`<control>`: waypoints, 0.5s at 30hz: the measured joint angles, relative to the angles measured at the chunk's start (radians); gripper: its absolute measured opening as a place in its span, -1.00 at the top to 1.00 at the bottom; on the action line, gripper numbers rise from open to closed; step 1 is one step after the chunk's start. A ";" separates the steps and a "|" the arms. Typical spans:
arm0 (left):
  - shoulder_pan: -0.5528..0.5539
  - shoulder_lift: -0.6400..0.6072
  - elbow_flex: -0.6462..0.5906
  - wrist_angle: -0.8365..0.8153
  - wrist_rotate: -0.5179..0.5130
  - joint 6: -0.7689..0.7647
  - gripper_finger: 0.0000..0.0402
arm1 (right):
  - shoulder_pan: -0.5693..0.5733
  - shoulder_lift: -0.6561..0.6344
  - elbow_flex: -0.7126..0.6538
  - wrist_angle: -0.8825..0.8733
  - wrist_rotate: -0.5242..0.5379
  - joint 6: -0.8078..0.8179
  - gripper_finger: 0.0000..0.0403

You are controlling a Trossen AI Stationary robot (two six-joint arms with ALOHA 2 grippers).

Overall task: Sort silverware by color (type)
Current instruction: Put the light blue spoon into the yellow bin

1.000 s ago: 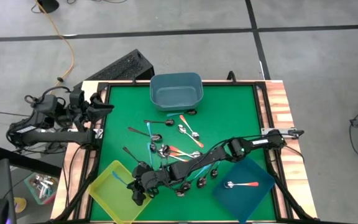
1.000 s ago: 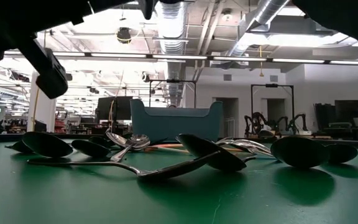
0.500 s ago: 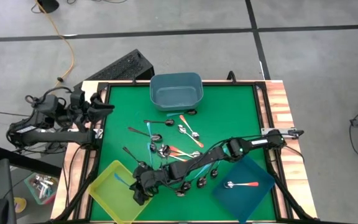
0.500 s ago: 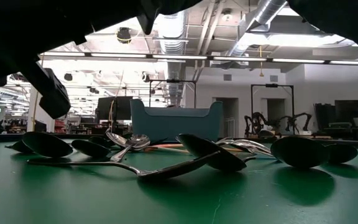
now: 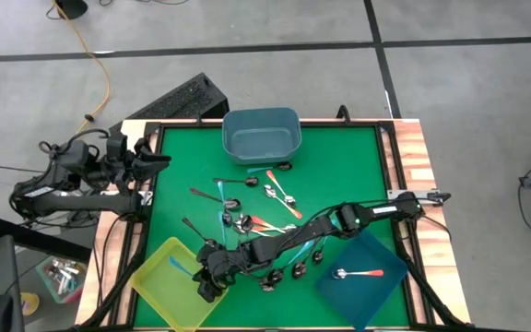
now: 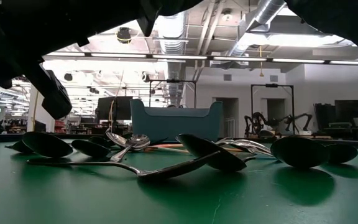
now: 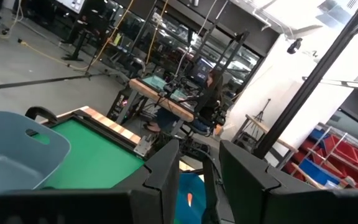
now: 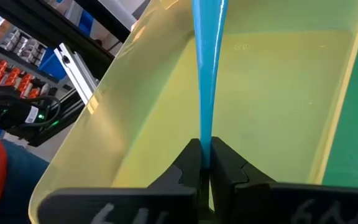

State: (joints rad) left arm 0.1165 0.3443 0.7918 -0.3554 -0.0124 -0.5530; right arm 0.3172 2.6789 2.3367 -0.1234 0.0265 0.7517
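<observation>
The right gripper (image 8: 204, 163) hangs over the yellow bin (image 5: 159, 284) at the table's near left corner, fingers pinched on a teal-handled spoon (image 8: 207, 68). The handle runs straight out from the claw, its long axis over the bin floor; the bowl end appears hidden. The left gripper (image 5: 155, 160) waits far off, part open.

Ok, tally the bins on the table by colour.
Yellow bin: 1
Dark blue bin: 1
Grey-blue bin: 1
Total: 3
</observation>
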 joint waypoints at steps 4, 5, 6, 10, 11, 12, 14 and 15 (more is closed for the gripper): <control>0.000 0.000 0.000 0.000 0.000 0.000 0.50 | 0.000 0.000 0.000 0.000 0.000 0.000 0.78; 0.000 0.000 0.000 0.000 0.000 0.000 0.50 | 0.000 0.000 0.000 -0.001 0.000 0.000 0.78; 0.000 0.000 0.000 0.000 0.000 0.000 0.50 | 0.000 0.000 0.000 -0.001 0.000 0.000 0.77; 0.000 0.000 0.000 0.000 0.000 0.000 0.50 | -0.002 0.000 0.000 -0.002 -0.001 -0.001 0.75; 0.000 0.000 0.000 -0.001 0.000 0.000 0.50 | -0.002 0.000 0.000 -0.002 -0.001 -0.001 0.75; 0.000 0.000 0.000 -0.002 0.000 0.000 0.50 | -0.003 0.000 0.000 -0.003 -0.002 -0.001 0.74; 0.000 0.000 0.000 -0.009 0.000 0.000 0.50 | -0.004 0.000 0.000 -0.003 -0.002 -0.005 0.73; 0.000 0.000 0.000 -0.014 0.000 0.000 0.50 | -0.005 0.000 0.000 -0.003 -0.001 -0.011 0.72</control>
State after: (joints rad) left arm 0.1164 0.3443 0.7918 -0.3695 -0.0120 -0.5529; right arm 0.3121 2.6789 2.3367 -0.1261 0.0250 0.7410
